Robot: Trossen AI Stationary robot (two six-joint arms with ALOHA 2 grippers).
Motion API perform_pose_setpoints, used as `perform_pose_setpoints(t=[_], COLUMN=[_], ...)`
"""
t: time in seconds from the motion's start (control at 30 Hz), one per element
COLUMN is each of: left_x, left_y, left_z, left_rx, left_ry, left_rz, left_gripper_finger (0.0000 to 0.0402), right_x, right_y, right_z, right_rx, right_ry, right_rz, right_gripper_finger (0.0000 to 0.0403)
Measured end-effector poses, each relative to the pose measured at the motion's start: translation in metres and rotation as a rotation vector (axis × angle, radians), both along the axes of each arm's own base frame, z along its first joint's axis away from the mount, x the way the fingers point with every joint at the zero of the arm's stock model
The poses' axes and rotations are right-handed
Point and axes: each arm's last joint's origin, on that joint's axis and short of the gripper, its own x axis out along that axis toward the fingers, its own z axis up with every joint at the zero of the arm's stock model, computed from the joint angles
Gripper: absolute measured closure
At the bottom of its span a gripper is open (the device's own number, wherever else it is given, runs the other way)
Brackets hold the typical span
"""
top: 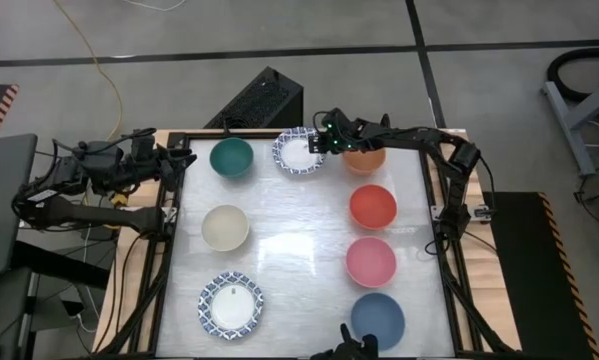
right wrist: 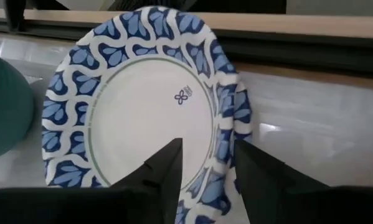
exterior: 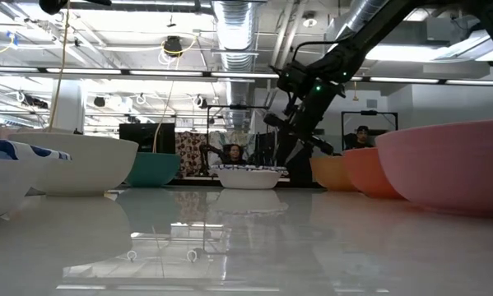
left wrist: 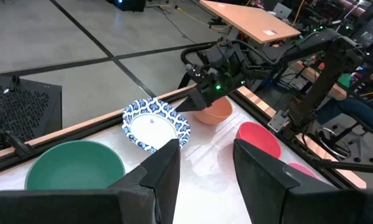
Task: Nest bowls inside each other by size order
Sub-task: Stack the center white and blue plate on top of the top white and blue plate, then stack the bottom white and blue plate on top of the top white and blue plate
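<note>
On the white table, a white bowl with a blue patterned rim (top: 297,152) sits at the far edge between a teal bowl (top: 231,157) and an orange bowl (top: 364,158). My right gripper (right wrist: 206,168) is open and hangs over the patterned bowl's right rim (right wrist: 226,134), one finger above the inside and one outside. In the low view it (exterior: 271,122) stands above the bowl (exterior: 248,177). My left gripper (left wrist: 205,168) is open and empty at the table's far left corner (top: 179,160).
Red (top: 373,206), pink (top: 370,261) and blue (top: 378,320) bowls line the right side. A cream bowl (top: 225,227) and a second patterned bowl (top: 231,305) sit on the left. A wooden rail (right wrist: 298,28) borders the far edge. Bare table lies in the middle (top: 299,245).
</note>
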Motion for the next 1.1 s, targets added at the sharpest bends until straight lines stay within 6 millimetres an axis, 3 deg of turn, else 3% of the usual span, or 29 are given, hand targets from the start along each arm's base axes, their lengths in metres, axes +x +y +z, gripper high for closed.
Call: perform_pose_setpoints(t=[0.23, 0.5, 0.63, 0.9, 1.1], left_x=[0.0, 0.0, 0.001, 0.013, 0.03], left_y=[0.0, 0.0, 0.0, 0.001, -0.008], left_z=[0.0, 0.0, 0.0, -0.003, -0.013], left_rx=[0.0, 0.0, 0.0, -0.014, -0.145], left_ry=[0.0, 0.0, 0.003, 0.041, 0.145], left_rz=[0.0, -0.001, -0.001, -0.018, -0.346], left_gripper_finger=[0.0264, 0.0264, 0.0264, 0.0264, 0.0264], right_x=[-0.005, -0.01, -0.003, 0.022, 0.029], right_y=[0.002, 0.013, 0.032, 0.077, 0.114], right_z=[0.006, 0.039, 0.049, 0.044, 0.058], right_rx=[0.014, -0.085, -0.136, -0.256, -0.364], right_ry=[0.007, -0.024, -0.035, 0.063, 0.075], right_rz=[0.017, 0.101, 0.184, 0.37, 0.542], right_gripper_finger=[0.0241, 0.0241, 0.0247, 0.0285, 0.0298])
